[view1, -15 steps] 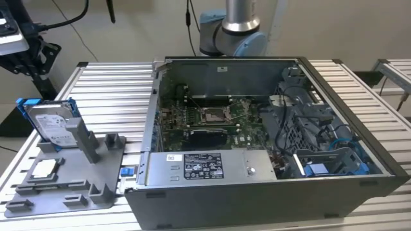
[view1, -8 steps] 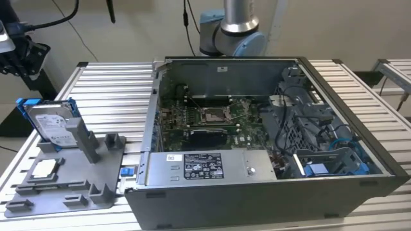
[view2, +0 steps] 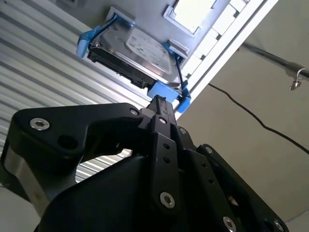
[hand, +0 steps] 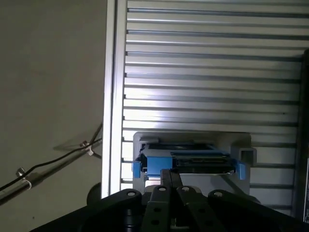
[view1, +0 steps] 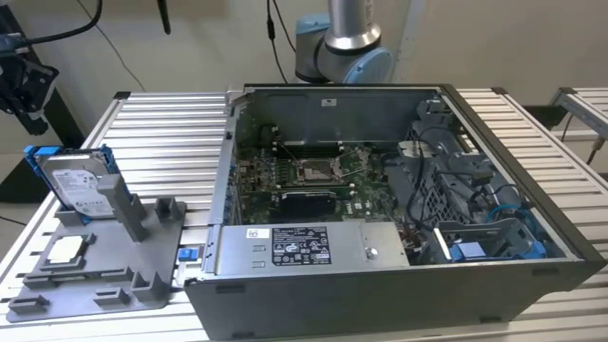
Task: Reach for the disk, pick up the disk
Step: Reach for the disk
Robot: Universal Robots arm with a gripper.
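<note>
- Tool [hand: 172, 173] of black jointed metal links, fingertips pressed together and pinching nothing; points in both wrist views at a blue-railed edge, seemingly short of touching it.
- Flat rectangular silver-grey metal disk [view1: 78, 182] with white label and blue plastic rails: stands on edge, leaning back a little, in a grey moulded plastic holder [view1: 124, 235] at the exterior view's left.
- Likely stiff, dense for its bulk, smooth on the faces and unforgiving of knocks or drops.
- Probably best gripped across the two broad faces near the free upper edge, squarely, to avoid twisting in the slot.
- Rests, holder and all, on a ribbed silver aluminium desk [view1: 161, 121], near its corner.
- Small white-topped square chip [view1: 65, 249] in the same holder; open grey computer case [view1: 399, 299] just beside.
- Beyond: plain beige walls, loose black cables [view2: 251, 113].
</note>
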